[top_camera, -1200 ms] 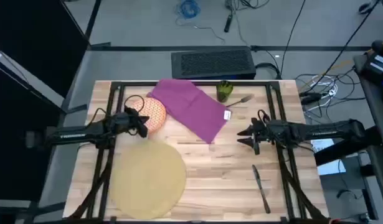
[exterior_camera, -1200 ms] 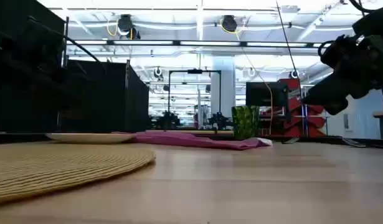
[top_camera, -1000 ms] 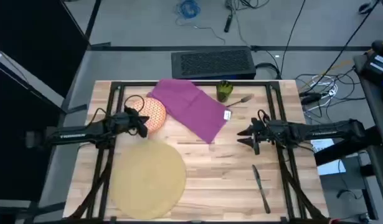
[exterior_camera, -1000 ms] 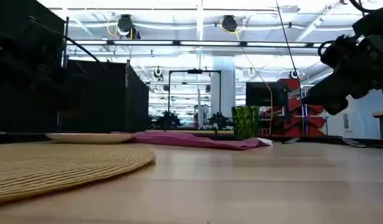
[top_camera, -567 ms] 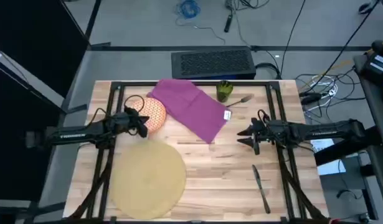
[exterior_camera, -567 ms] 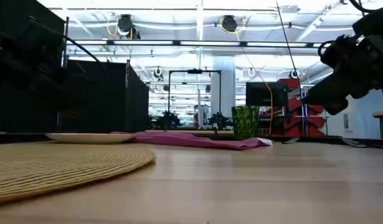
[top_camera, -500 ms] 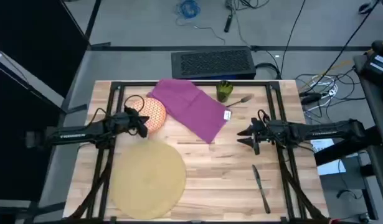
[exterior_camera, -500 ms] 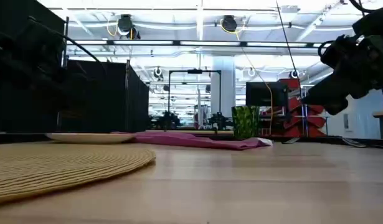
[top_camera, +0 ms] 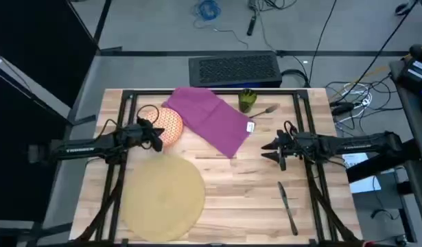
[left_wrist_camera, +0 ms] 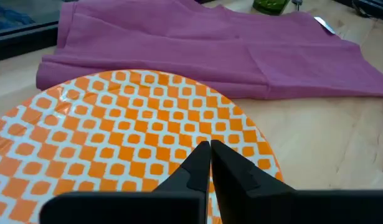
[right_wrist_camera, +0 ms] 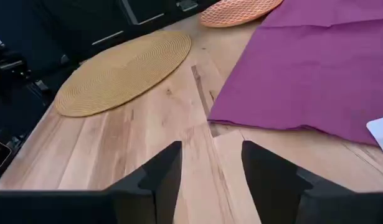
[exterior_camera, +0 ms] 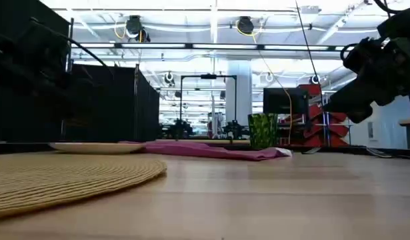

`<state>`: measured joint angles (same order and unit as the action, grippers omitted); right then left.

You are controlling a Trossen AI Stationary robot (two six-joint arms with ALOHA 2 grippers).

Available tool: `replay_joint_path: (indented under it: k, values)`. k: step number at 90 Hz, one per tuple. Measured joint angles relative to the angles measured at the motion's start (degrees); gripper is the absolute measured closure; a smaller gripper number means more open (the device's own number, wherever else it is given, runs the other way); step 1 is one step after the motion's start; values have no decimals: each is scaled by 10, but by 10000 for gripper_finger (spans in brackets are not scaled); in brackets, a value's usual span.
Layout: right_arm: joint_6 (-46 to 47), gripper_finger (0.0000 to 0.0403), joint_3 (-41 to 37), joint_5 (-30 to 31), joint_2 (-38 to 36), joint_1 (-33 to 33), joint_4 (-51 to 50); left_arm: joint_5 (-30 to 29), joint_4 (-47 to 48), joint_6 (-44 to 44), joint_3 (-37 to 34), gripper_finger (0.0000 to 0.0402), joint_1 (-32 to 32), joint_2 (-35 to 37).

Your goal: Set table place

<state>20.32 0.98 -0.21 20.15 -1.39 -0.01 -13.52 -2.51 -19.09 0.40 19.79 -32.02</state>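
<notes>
The round tan mat lies at the table's near left. Behind it rests the orange-and-white plate, its far right rim next to the flat purple napkin. The green cup stands upright at the far edge, with the fork to its right. The knife lies at the near right. My left gripper hangs shut over the plate. My right gripper is open above bare wood, to the right of the napkin's near corner.
A black frame runs around the tabletop of pale planks. A dark grille box sits beyond the far edge, and cables lie at the far right. Bare wood shows between the mat and the knife.
</notes>
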Motion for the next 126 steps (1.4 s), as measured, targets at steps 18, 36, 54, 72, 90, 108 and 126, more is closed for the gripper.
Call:
replay_joint_path:
  k: [18, 36, 54, 72, 90, 108, 126]
  values:
    - [0, 248, 0, 0, 0, 0, 0, 0, 0, 0, 0, 402, 0, 0]
    - [0, 248, 0, 0, 0, 0, 0, 0, 0, 0, 0, 402, 0, 0]
    - [0, 248, 0, 0, 0, 0, 0, 0, 0, 0, 0, 402, 0, 0]
    - [0, 248, 0, 0, 0, 0, 0, 0, 0, 0, 0, 402, 0, 0]
    - [0, 248, 0, 0, 0, 0, 0, -1, 0, 2, 0, 402, 0, 0]
    - [1, 248, 0, 0, 0, 0, 6, -36, -37, 6, 0, 402, 0, 0]
    - [7, 248, 0, 3, 0, 0, 21, -109, -66, -35, 0, 402, 0, 0]
